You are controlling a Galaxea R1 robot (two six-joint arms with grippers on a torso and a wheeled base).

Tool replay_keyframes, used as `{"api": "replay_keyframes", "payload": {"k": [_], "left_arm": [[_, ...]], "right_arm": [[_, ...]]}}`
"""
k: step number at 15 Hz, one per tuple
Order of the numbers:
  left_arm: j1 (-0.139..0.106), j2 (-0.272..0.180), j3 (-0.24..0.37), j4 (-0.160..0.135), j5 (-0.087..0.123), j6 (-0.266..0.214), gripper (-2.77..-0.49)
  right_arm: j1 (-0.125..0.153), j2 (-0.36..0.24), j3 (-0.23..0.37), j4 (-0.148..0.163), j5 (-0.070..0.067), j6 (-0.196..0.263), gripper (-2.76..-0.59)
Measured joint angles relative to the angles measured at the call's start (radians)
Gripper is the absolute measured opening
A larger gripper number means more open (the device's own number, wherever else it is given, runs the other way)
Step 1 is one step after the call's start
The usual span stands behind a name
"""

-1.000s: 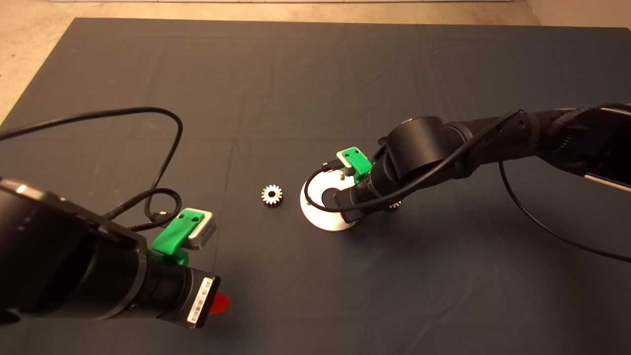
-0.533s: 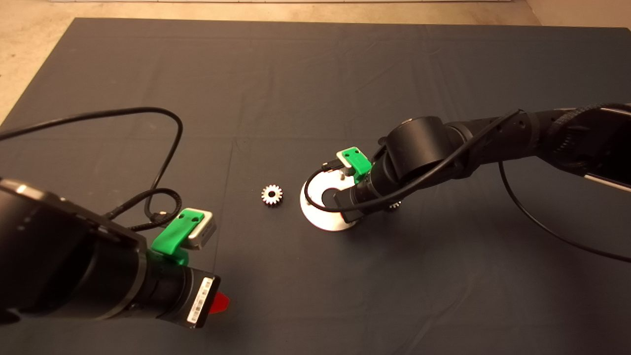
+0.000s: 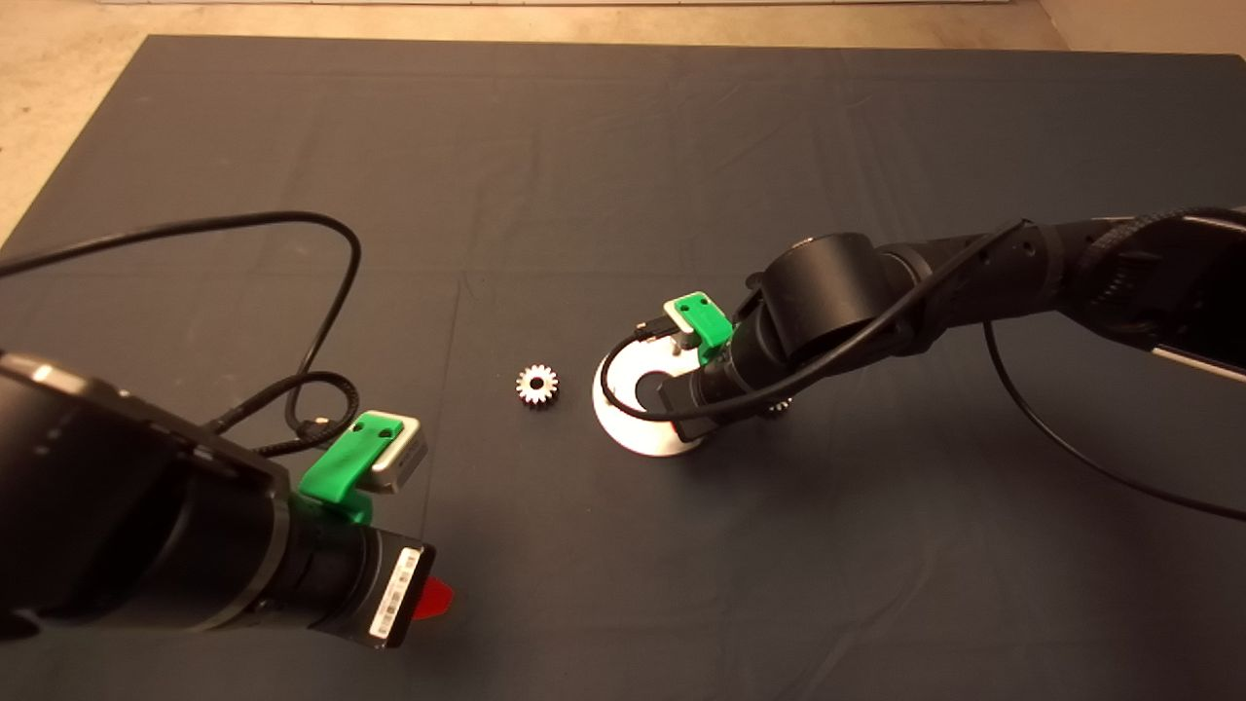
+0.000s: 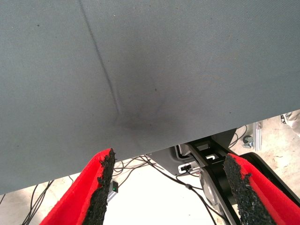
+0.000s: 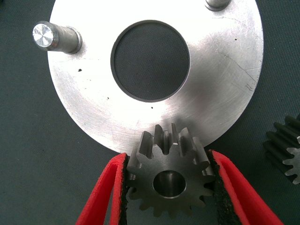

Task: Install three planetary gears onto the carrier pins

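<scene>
My right gripper (image 5: 168, 161) is shut on a silver planetary gear (image 5: 168, 180), held flat by its teeth over the near rim of the round silver disc (image 5: 220, 98). Two carrier pins (image 5: 47, 35) (image 5: 218, 3) stand upright around the disc's large centre hole. In the head view the right wrist (image 3: 720, 375) covers the right side of the disc (image 3: 633, 428). A second gear (image 3: 536, 384) lies flat on the mat left of the disc. Another gear (image 5: 288, 150) lies just off the disc's right side and peeks out under the arm (image 3: 777, 407). My left gripper (image 4: 169, 159) waits open at the lower left.
The dark mat (image 3: 604, 175) covers the table, with bare floor (image 3: 58, 78) beyond its far and left edges. A black cable (image 3: 331, 292) loops over the mat above the left arm. Past the mat's edge, the left wrist view shows cables and a black frame (image 4: 211, 168).
The right forearm has dipped very slightly; the gears, the disc and the left arm have not moved.
</scene>
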Motion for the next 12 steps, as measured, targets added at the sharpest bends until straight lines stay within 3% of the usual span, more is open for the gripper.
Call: {"api": "replay_keyframes", "payload": {"k": [12], "left_arm": [[0.000,-0.003,0.000,0.000,-0.009,0.000,-1.62]], "right_arm": [[0.000,0.000,0.000,0.000,0.000,0.000,-2.31]]}}
